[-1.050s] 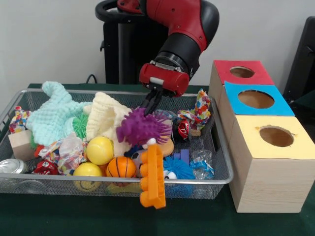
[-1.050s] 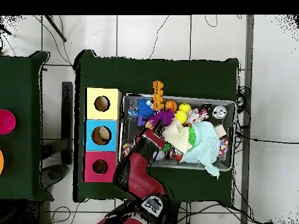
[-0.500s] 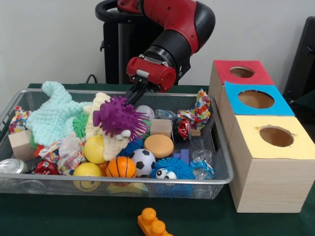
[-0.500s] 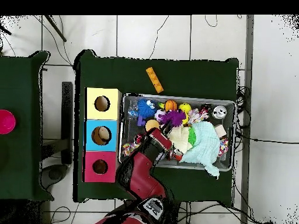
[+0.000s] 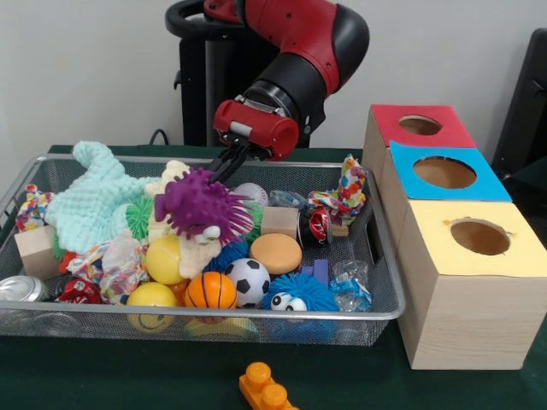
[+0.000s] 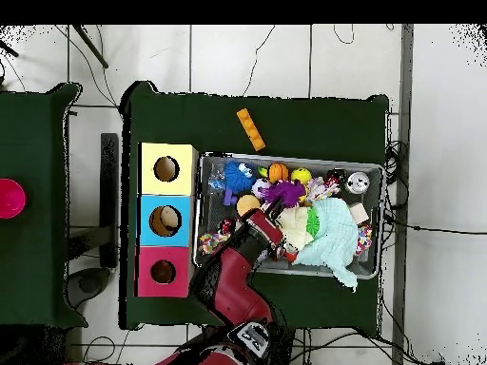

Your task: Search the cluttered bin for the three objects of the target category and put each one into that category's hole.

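Gripper (image 5: 224,164) fingers are pinched nearly together on the spikes of a purple spiky ball (image 5: 202,205), which hangs over the middle of the wire bin (image 5: 386,282), just above a yellow ball (image 5: 164,260) and a cream knit cloth (image 5: 171,181). This looks like the carrying step: the toy is picked and lifted but not yet in a hole. Next the arm likely carries it further left over the bin, away from the boxes (image 5: 466,265), but which hole is right cannot be told.

Purple spiky ball toy (image 5: 202,206) with eyes, lifted above bin (image 5: 376,256) clutter
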Robot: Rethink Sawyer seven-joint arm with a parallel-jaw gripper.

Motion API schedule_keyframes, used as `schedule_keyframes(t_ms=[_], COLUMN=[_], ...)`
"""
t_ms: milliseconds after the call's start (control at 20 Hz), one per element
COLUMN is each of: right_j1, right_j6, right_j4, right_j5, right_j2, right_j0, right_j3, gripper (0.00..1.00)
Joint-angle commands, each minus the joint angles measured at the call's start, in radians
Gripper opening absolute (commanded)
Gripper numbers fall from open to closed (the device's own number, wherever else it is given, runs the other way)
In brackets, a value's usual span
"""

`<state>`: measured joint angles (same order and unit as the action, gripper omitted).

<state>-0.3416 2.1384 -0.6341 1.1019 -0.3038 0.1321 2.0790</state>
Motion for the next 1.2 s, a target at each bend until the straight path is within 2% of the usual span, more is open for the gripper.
schedule_keyframes(t_ms=[50,350,550,700,950,1200], right_j1=[0.002,-0.002,0.001,-0.009,-0.058,-0.094], right_j6=[0.284,0.276,0.296,0.291,0.252,0.244], right_j4=[0.025,0.027,-0.017,-0.04,0.045,0.114], right_j5=[-0.001,-0.005,0.008,-0.027,-0.249,-0.404], right_j2=[0.051,0.057,0.068,0.081,0.158,0.203], right_j0=[-0.048,-0.054,-0.044,-0.04,-0.099,-0.154], right_j3=[-0.023,-0.022,-0.011,0.004,0.024,0.036], gripper=[0.0,0.0,0.0,0.0,0.0,0.0])
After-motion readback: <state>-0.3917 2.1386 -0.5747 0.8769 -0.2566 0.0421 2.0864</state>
